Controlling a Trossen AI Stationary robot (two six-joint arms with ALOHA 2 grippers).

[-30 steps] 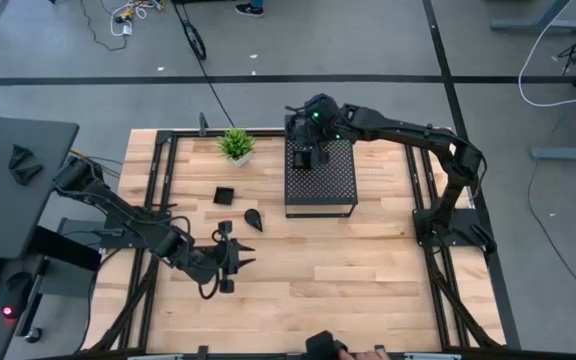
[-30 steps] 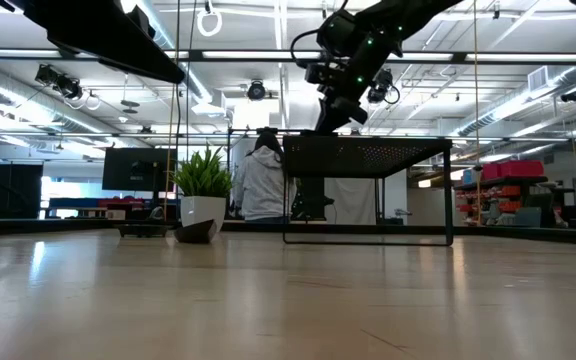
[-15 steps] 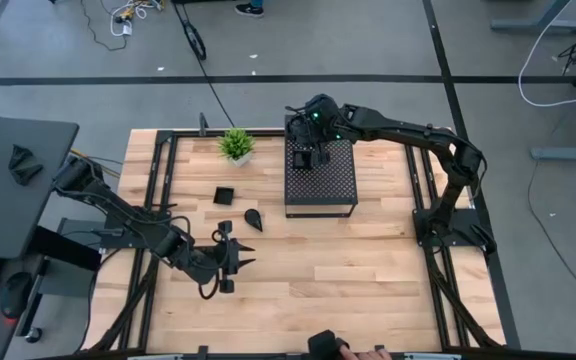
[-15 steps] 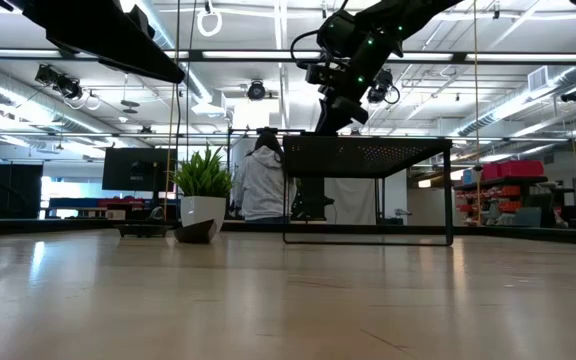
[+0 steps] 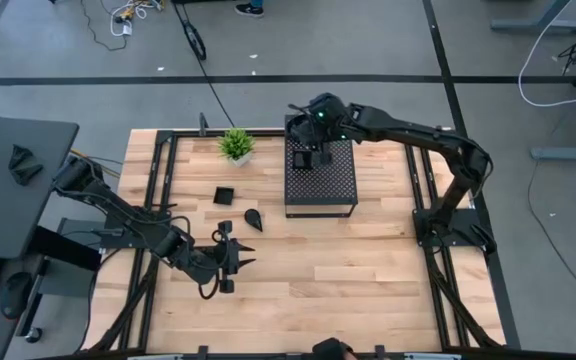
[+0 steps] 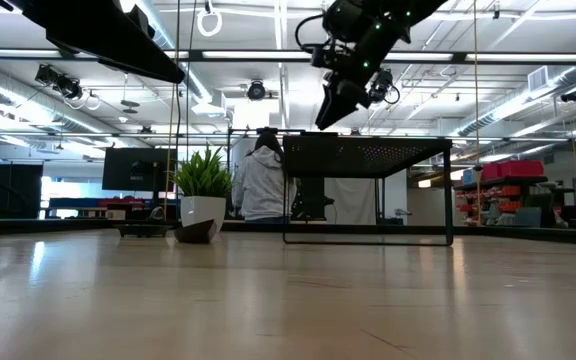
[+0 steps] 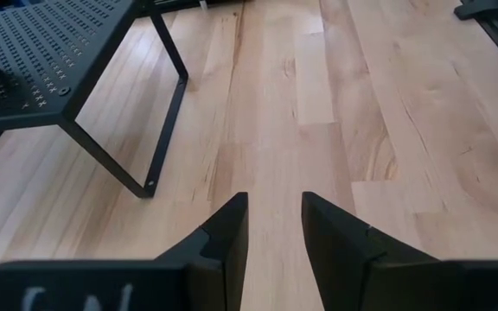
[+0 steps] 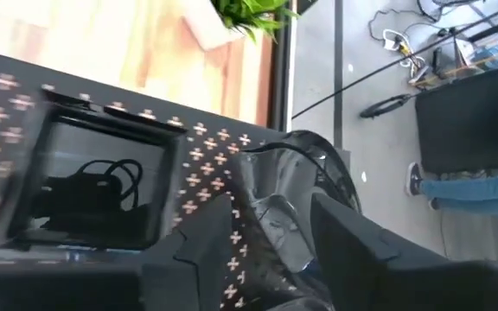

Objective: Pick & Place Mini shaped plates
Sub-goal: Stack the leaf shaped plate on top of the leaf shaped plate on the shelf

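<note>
From overhead I see the right gripper (image 5: 308,157) above the far left corner of the perforated box (image 5: 321,180). The right wrist view shows a square plate (image 8: 93,190) and a rounded plate (image 8: 305,186) lying on the box top; its fingers (image 8: 210,238) stand parted, holding nothing. Two more plates, one square (image 5: 225,195) and one teardrop (image 5: 252,217), lie on the table (image 5: 368,270). The left gripper (image 7: 273,229), fingers apart, hovers low over the wood. I can read no writing.

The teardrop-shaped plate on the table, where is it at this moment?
In the high view the teardrop plate lies on the bare wood left of the black perforated box, just below and right of the square plate.
</note>
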